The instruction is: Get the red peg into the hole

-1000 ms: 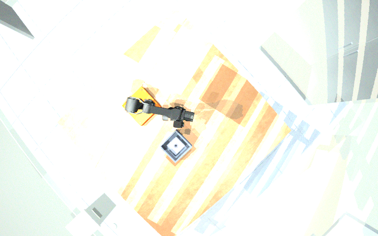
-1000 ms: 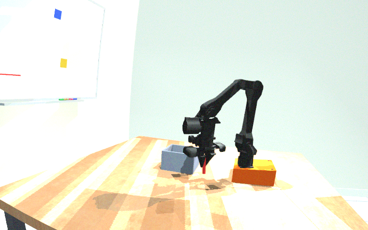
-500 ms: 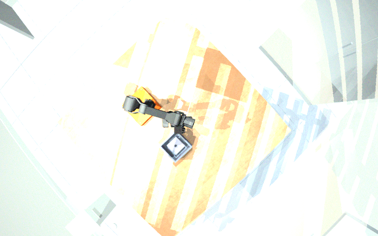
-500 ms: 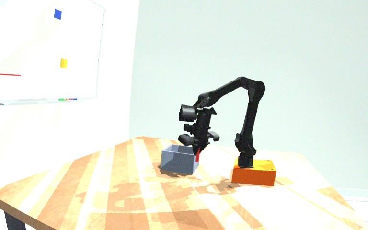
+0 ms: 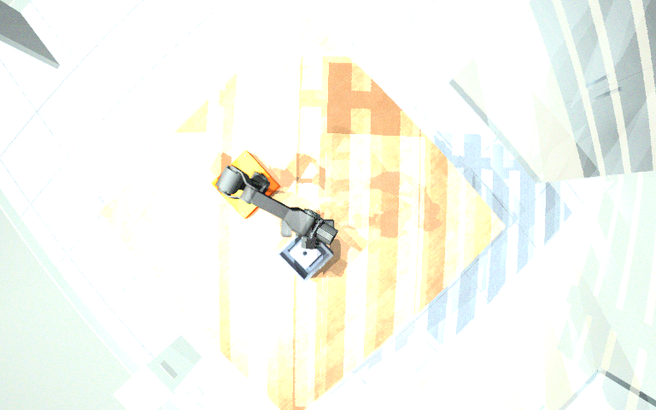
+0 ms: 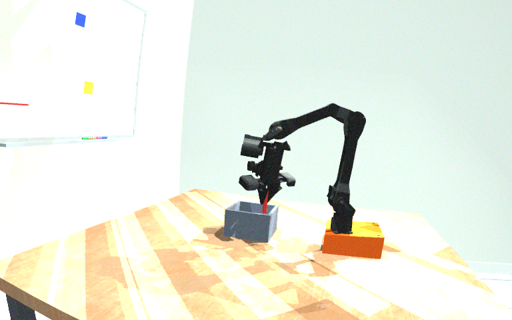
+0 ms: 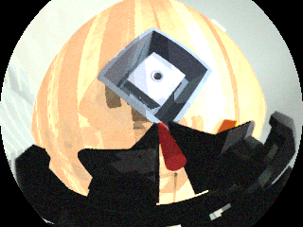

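The gripper (image 6: 265, 201) (image 7: 162, 126) is nearly closed, pinching the red peg (image 6: 265, 201) (image 7: 172, 148) between its fingers. The peg points down, leaning a little, by the edge of the open gray box (image 6: 247, 227) (image 7: 188, 56). The black arm (image 5: 276, 207) (image 6: 307, 117) goes up, bends over and hangs the gripper down, and the hole in the plate (image 5: 301, 260) (image 7: 151, 87) has no peg in it

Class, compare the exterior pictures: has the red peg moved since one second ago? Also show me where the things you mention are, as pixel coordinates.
Yes. The red peg (image 6: 265, 207) (image 7: 172, 150) has risen and shifted away from the orange block (image 6: 353, 245), from beside the open box (image 6: 247, 226) (image 7: 108, 70) to its rim.
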Tool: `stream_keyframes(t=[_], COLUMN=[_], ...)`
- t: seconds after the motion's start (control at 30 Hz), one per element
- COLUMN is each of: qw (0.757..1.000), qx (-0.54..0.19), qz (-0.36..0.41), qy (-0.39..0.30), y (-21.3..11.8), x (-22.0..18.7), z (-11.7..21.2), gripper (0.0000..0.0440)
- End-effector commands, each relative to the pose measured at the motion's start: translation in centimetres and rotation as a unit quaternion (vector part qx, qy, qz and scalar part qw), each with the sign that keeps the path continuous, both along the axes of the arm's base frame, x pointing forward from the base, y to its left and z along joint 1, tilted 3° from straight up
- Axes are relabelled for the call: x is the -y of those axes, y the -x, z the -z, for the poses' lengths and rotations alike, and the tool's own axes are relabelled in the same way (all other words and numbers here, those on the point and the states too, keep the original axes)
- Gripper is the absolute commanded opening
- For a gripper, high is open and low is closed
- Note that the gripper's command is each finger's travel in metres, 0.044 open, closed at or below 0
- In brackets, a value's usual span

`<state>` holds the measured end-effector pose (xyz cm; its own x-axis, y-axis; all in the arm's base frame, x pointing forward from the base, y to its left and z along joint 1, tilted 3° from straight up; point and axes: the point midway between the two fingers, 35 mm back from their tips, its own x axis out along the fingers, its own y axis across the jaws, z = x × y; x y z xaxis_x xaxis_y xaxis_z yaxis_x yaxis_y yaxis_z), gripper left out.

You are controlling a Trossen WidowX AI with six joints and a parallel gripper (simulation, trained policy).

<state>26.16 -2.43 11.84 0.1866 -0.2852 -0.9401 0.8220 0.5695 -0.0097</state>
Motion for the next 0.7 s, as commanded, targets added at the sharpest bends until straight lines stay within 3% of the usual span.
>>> stream_keyframes(t=[0.0,0.67], qw=[1.000,0.998], qx=[0.003,0.017], qz=[0.004,0.057], qy=[-0.001,-0.015], y=[-0.5,-3.7], x=[0.9,7.4], z=[-0.2,0.9], gripper=[0.0000,0.0000])
